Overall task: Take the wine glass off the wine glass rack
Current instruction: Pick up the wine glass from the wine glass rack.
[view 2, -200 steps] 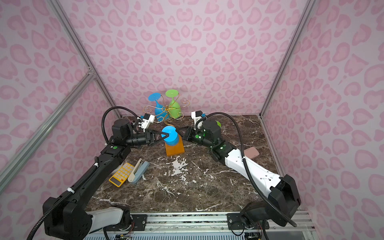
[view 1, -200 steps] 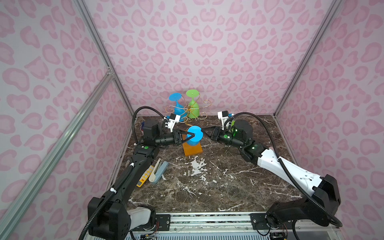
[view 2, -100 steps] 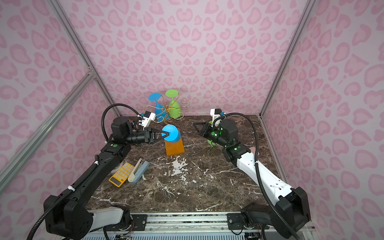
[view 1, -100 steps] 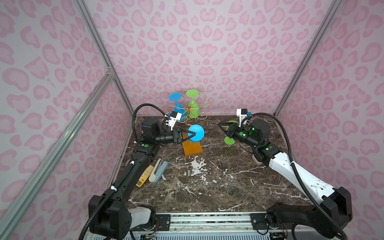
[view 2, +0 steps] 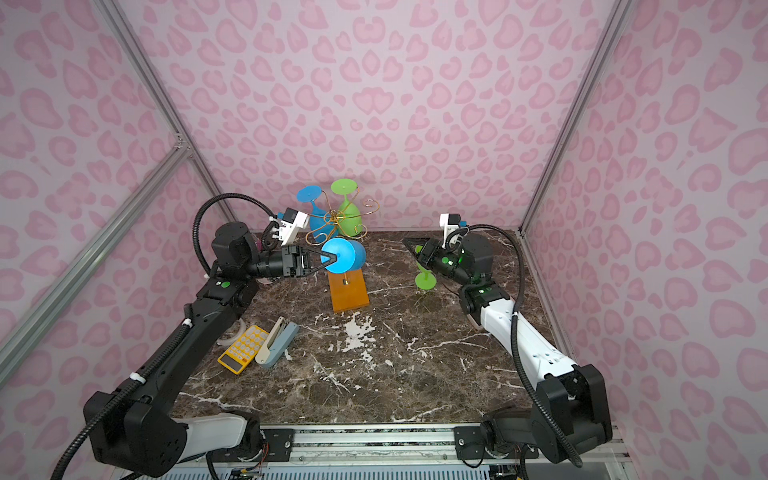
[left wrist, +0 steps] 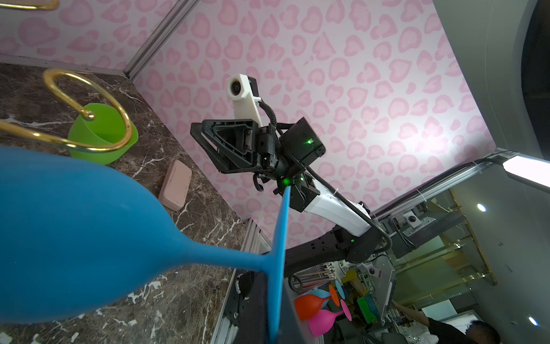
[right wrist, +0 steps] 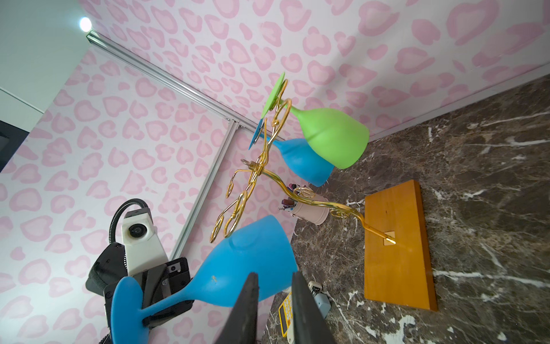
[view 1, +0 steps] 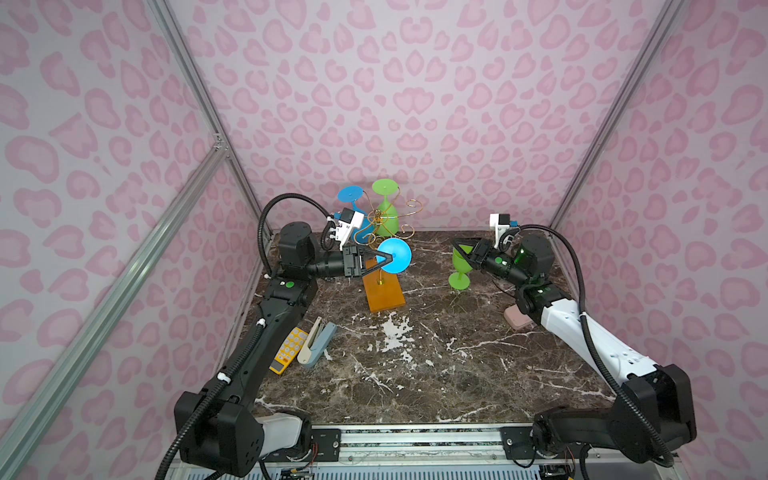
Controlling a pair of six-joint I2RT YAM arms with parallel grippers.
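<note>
Left arm: reaches forward from the near-left mount, forearm rising, wrist turned so the tool lies level and points toward the robot's right.

Left gripper [view 1: 385,260]: jaws pressed onto the foot of the blue wine glass [view 1: 401,251]. The glass lies on its side in the air above the wooden base of the wine glass rack [view 1: 384,295], with its foot on the gripper side and its bowl away from it. In the right wrist view the bowl sits just beside a lower gold scroll. I cannot tell whether they touch.

Rack: stands back-centre on the marble table [view 1: 415,374]. Two glasses hang inverted from the far scrolls, the hanging blue glass [view 1: 349,195] and the hanging green glass [view 1: 384,187].

Right arm: white link slopes up from the near-right mount, wrist bent toward the centre, tool at about the bowl height of the upright green wine glass [view 1: 459,283].

Right gripper [right wrist: 275,278]: the right wrist view shows the two dark fingers [right wrist: 248,300] slightly parted with nothing between them. In both top views the fingers overlap the green glass's rim. In the left wrist view the glass stands on the table, apart from the gripper.

Other items:
- Yellow calculator [view 1: 289,351] and stapler [view 1: 318,340], touching, beside the left arm.
- Pink case [view 1: 515,320], near the right arm.
</note>
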